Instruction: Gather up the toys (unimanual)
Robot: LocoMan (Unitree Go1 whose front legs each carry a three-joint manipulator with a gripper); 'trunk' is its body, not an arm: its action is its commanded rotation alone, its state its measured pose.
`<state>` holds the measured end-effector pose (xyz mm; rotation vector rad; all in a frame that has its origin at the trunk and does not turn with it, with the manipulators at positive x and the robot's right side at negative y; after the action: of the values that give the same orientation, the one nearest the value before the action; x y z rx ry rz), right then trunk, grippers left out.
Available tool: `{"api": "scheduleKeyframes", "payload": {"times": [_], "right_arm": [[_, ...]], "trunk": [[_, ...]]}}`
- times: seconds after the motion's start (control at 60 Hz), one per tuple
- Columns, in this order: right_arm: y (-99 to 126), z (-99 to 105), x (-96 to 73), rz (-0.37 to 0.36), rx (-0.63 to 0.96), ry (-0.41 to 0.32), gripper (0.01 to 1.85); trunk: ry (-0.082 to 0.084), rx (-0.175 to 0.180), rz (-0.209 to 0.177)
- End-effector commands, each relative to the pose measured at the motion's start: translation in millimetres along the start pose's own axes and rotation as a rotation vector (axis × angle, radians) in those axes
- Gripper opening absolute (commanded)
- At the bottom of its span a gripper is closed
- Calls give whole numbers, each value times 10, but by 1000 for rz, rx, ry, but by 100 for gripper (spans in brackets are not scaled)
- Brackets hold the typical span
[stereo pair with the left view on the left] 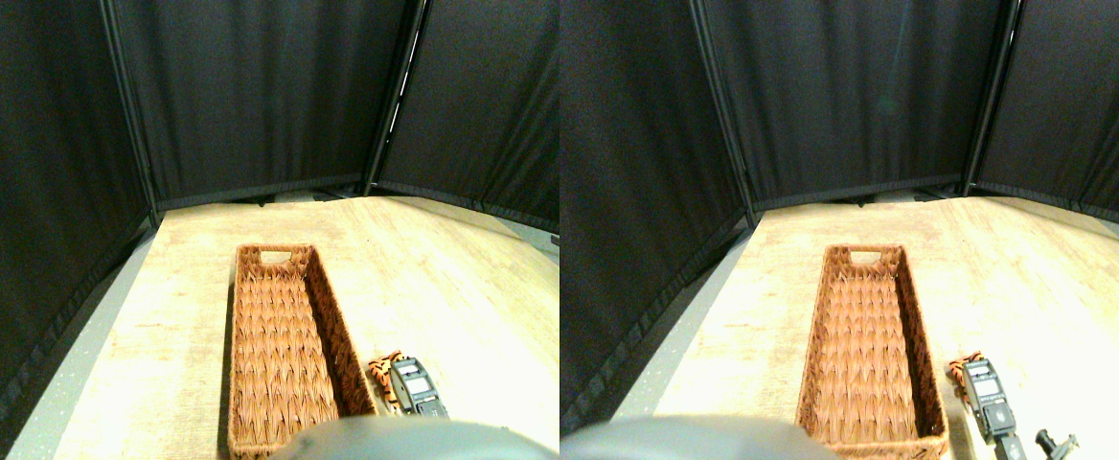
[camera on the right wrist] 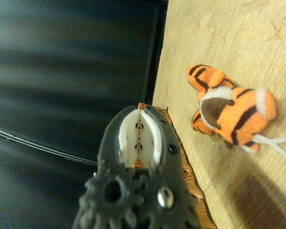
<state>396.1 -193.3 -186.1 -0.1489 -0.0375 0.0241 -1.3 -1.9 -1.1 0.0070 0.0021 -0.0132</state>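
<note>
— Wrist view first: where is the tiger toy [camera on the right wrist: 231, 114]?

— It lies on the desk [camera on the right wrist: 229, 38], just beside the long side of the basket [camera on the right wrist: 193, 183], outside it. In the stereo pair view the tiger toy [stereo pair with the left view on the left: 385, 376] sits against the basket's [stereo pair with the left view on the left: 282, 350] right wall, with the end effector [stereo pair with the left view on the left: 418, 385] over it or just beside it; I cannot tell whether they touch.

— Is the end effector holding anything?

— Its jaws stand nearly closed, and the toy looks free on the wood.

— How will the toy handle?

— Judging by its plush look, it is light and soft, so it should squash under a pinch and not break. The fabric ought to grip well. A white cord [camera on the right wrist: 276, 145] trails from it and could snag.

— Where to take hold?

— Across the plump striped body, I think, not the thin cord or a small paw.
</note>
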Motion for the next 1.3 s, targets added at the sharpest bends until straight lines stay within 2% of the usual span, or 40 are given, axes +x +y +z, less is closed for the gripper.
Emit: {"api": "scheduleKeyframes", "payload": {"times": [0.017,0.65,0.7,0.733,0.75,0.8,0.833,0.867,0.933,1.0,1.033,1.1,1.217,1.233,1.3], "right_arm": [[-8,59,2,-12,-2,-37,6],[-56,85,-28,-5,48,-20,6],[-70,97,-26,-4,131,-10,7],[-96,100,-18,-38,242,11,11],[-96,100,-18,-38,242,11,11],[-147,84,11,-50,331,15,18],[-176,82,15,-103,392,37,29],[-189,80,18,-115,418,47,34],[-232,70,47,-71,487,48,41],[-255,78,62,-58,553,60,46],[-269,84,62,-84,627,71,50],[-284,102,66,-78,658,79,55],[-309,104,81,-80,777,94,54],[-315,105,84,-92,840,108,55],[-328,114,97,-106,925,127,54]], "trunk": [[0,-1,1],[-3,-7,-1],[-1,-8,-2],[-1,-9,-2],[0,-10,-3],[1,-11,-3],[1,-13,-3],[1,-13,-2],[4,-15,-3],[6,-18,-4],[5,-20,-5],[6,-25,-4],[7,-30,-2],[6,-30,-1],[9,-35,2]]}}
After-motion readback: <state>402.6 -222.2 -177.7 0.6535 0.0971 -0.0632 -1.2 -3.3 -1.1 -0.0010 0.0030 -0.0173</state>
